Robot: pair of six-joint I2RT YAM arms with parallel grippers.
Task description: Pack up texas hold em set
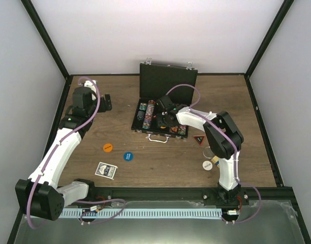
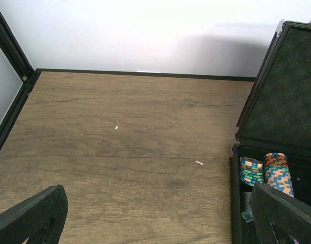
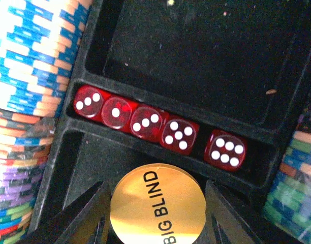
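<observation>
The black case (image 1: 168, 79) stands open at the table's back middle, with rows of multicoloured chips (image 1: 148, 113) in its tray. My right gripper (image 1: 168, 118) is down inside the tray, shut on a yellow "BIG BLIND" disc (image 3: 158, 206) just in front of a row of red dice (image 3: 145, 122). My left gripper (image 1: 109, 103) is open and empty, left of the case, over bare wood (image 2: 160, 223). On the table lie an orange disc (image 1: 107, 147), a blue disc (image 1: 127, 156), the dark grey and white card deck (image 1: 105, 170), a dark triangle (image 1: 198, 140) and a white disc (image 1: 207, 164).
Chip stacks flank the gripper on the left (image 3: 28, 101) and right (image 3: 298, 178) in the right wrist view. The left wrist view shows the case lid (image 2: 282, 101) and chips (image 2: 275, 170) at its right. Black frame rails edge the table; white walls behind.
</observation>
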